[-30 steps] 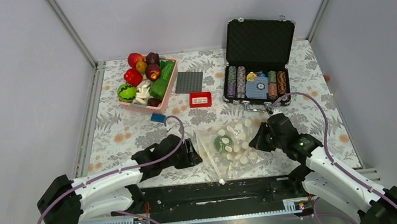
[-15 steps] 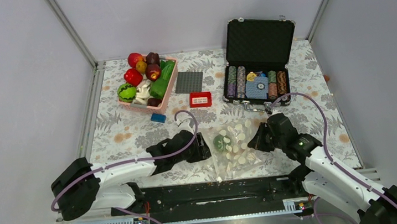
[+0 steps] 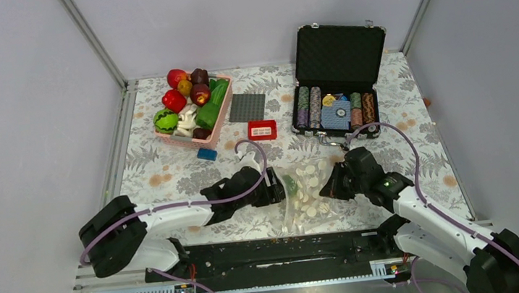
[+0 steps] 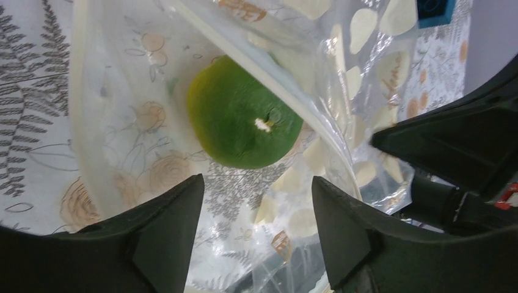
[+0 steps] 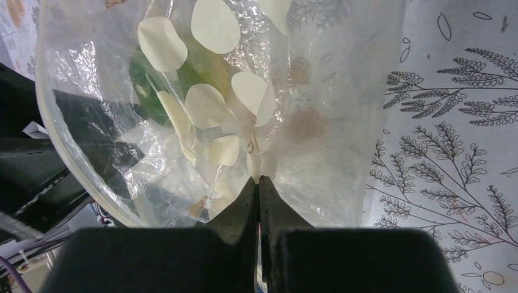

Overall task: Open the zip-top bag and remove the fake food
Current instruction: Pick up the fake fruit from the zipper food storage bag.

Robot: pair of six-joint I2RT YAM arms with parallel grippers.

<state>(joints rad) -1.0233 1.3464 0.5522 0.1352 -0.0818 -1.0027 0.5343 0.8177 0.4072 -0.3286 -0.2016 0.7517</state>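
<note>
The bag (image 3: 306, 192) lies on the worktop (image 3: 158, 179) between the two arms, near the front edge, and its mouth looks parted, so the opening step seems largely done. The right end effector (image 5: 259, 183) is pressed together on a fold of the dotted film, pinching it near the bag's right side. The left end effector (image 4: 258, 183) is spread wide at the mouth on the other side, holding nothing. Just ahead of its fingers sits a green fruit (image 4: 244, 119), lying inside the bag with the zip rim running across above it. I see only this one piece inside, though the dots and creases could hide more. What is left, as I judge it, is the removal itself: the left fingers must reach further in, close on the fruit and draw it out while the right keeps the film taut. The fruit is round and glossy, so it may slip. At the far left a pink basket (image 3: 221, 118) holds a heap of plastic produce (image 3: 182, 96). An open black case (image 3: 337, 51) of chips stands at the far right, with a grey plate (image 3: 247, 108), a red box (image 3: 262, 129) and a small blue block (image 3: 206, 153) between them. The worktop wears a pale cloth printed with leaves and flowers, and plain lilac-grey walls on metal posts enclose it.
</note>
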